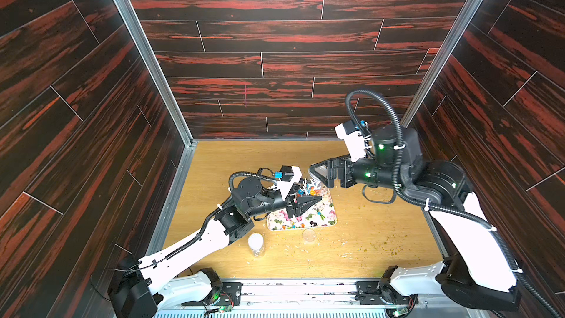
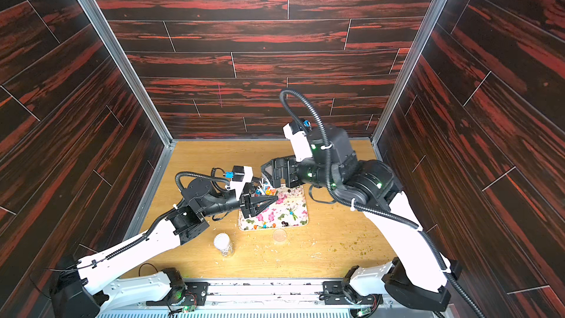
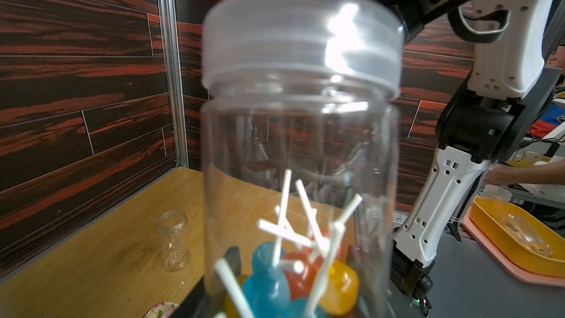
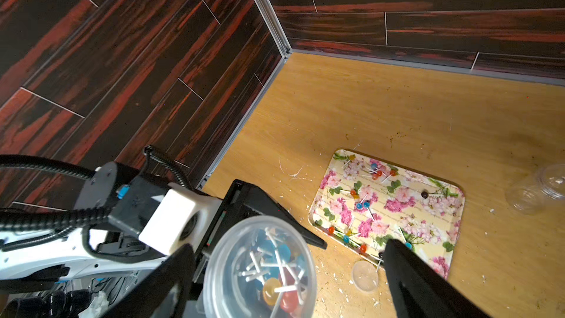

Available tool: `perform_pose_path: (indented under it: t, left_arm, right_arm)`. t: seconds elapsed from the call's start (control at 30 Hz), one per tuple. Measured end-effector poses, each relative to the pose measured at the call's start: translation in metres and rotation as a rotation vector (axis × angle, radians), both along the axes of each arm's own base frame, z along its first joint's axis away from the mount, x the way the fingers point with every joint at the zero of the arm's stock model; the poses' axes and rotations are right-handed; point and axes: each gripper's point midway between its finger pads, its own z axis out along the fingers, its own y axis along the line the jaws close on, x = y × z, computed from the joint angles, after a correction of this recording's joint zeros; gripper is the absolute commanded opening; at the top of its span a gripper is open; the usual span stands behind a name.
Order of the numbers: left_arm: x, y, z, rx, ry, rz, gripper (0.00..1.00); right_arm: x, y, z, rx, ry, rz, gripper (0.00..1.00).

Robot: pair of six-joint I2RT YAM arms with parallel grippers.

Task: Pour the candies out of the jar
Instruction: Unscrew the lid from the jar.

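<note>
The left gripper point(image 1: 315, 198) pinches the clear jar point(image 3: 299, 154) at the far edge of the tray point(image 4: 440, 230). The lid point(image 3: 301, 38) is on and the candies point(image 3: 275, 282) are heaped at the jar's bottom. The right gripper point(image 1: 319, 174) hangs at the lid with its fingers point(image 4: 422, 286) spread to either side, apparently not touching it. The likely trouble is the smooth jar turning or slipping in the left pinch when the lid is twisted, or an off-centre grab tilting it. Once the jar is tipped, the crossed sticks may jam at the mouth. So close to the rim, candies may also roll off onto the table point(image 1: 367, 240). No brand or label shows, and the faint script on the tray is too small to read.
</note>
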Motion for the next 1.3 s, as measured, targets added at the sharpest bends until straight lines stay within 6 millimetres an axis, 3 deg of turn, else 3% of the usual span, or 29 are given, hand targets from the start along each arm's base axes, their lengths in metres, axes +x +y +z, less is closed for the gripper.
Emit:
perform_pose_path:
  t: [0.33, 0.67, 0.83, 1.3]
  left_arm:
    - [0.0, 0.0, -0.002, 0.006, 0.006, 0.0, 0.56]
    - [0.001, 0.0, -0.004, 0.013, 0.008, 0.003, 0.56]
    - [0.001, 0.0, -0.004, 0.014, 0.001, 0.007, 0.56]
    - [0.0, 0.001, -0.005, 0.014, -0.006, 0.007, 0.56]
  right_arm:
    - [0.002, 0.007, -0.007, -0.002, 0.031, -0.017, 0.76]
    - [-0.002, 0.017, -0.012, -0.011, 0.052, 0.015, 0.69]
    - [-0.004, 0.02, -0.014, -0.029, 0.054, 0.03, 0.58]
    - [-0.009, 0.023, -0.014, -0.078, -0.085, 0.144, 0.62]
